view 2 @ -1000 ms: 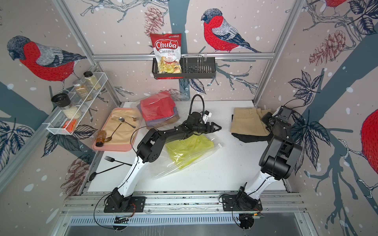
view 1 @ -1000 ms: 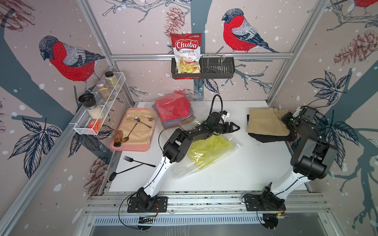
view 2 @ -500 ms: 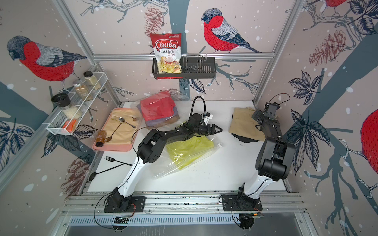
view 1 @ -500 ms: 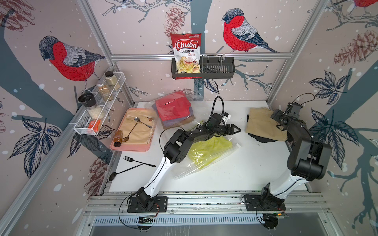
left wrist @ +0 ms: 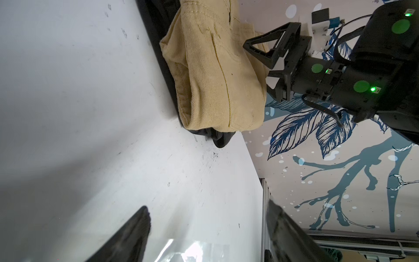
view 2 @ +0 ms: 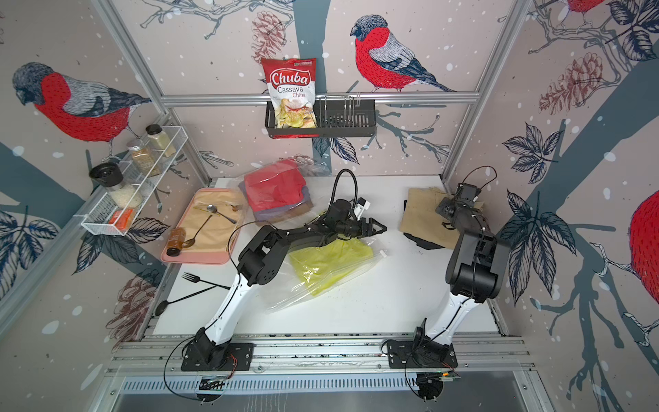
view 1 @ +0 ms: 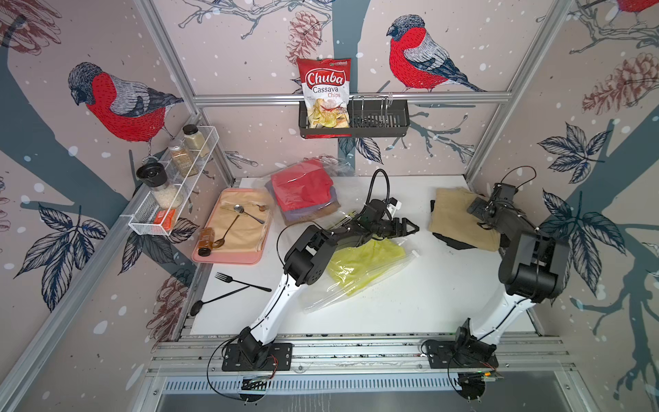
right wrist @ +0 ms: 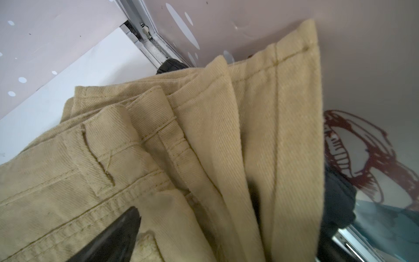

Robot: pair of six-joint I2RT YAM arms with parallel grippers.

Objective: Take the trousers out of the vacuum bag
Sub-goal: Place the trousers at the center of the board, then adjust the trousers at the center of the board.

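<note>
Tan trousers (view 1: 460,219) now lie folded atop the black pair (view 1: 458,243); your right claw (left wrist: 257,61) has released them, left claw (view 1: 413,227) gapes too.

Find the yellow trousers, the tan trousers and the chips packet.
yellow trousers (view 1: 363,264): in a top view, middle of the cloth.
tan trousers (view 1: 453,217): in a top view, middle of its upper face.
chips packet (view 1: 323,89): in a top view, on its printed front.
</note>
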